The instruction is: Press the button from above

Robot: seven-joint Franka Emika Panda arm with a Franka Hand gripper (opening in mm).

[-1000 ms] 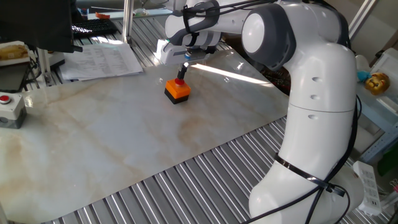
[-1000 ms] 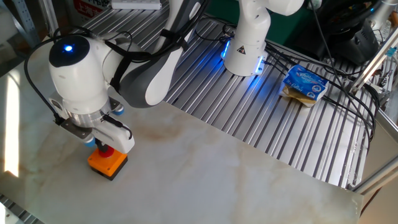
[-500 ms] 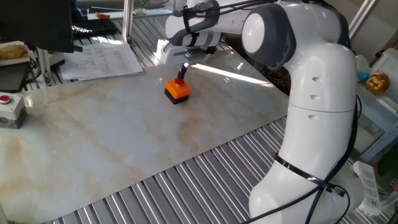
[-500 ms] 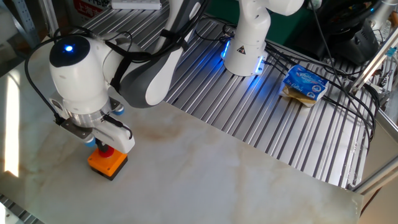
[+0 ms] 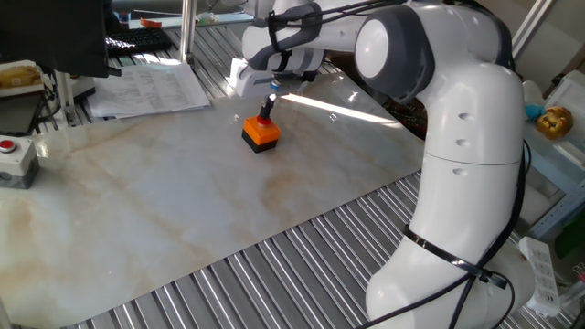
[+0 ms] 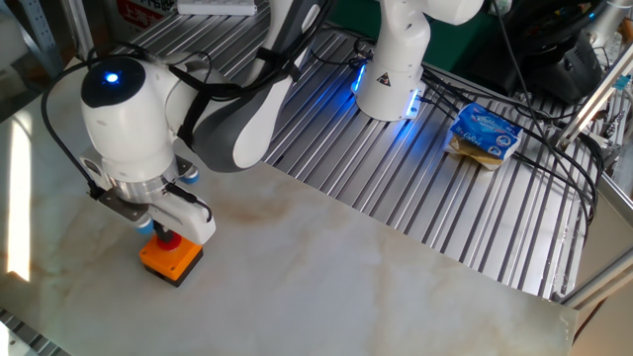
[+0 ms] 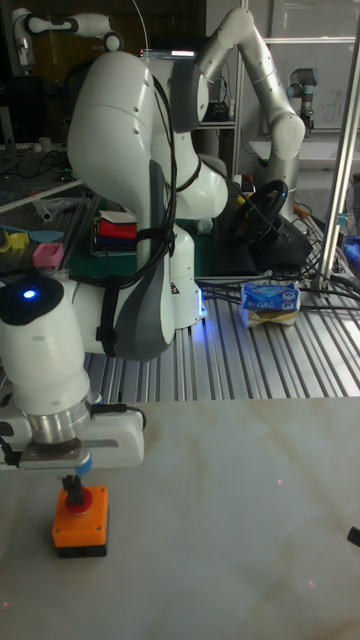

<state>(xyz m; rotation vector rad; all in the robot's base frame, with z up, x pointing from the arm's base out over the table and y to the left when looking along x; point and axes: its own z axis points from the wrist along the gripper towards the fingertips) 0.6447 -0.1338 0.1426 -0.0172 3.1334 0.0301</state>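
While the gripper [image 7: 72, 486] hangs straight down with its fingertips on the button [image 7: 82, 496], they are shut together; the orange box [image 5: 260, 133] sits on the marble table [image 5: 183, 210].

A robotics lab. A white arm [image 5: 457, 137] stands at a marble-look table [image 5: 183, 210] set on ribbed metal [image 6: 465, 198]. A second arm [image 7: 255, 80] stands behind, with cables [image 6: 554, 129], a monitor [image 5: 55, 32], papers [image 5: 151, 87] and shelves of gear [image 7: 30, 110].
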